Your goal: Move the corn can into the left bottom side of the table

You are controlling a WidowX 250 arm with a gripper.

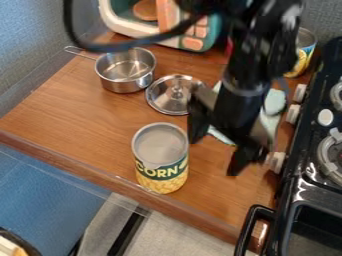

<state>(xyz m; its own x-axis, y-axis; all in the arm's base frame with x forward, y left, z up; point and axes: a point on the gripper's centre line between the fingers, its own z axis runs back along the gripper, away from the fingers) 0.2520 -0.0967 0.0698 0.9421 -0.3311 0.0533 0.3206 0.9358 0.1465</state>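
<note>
Corn can point(160, 159): standing upright at lower centre of frame. Hovering beside it with pincer point(215, 156) apart, probably allowing for its width.

Fixed cam, above the tabletop's point(87, 115) front edge, looks down at a slant — facing the toy microwave point(112, 22). Fairly close; stove point(310, 192) cut off at R edge.

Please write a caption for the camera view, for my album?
A corn can stands on the wooden table beside the open black gripper.
</note>
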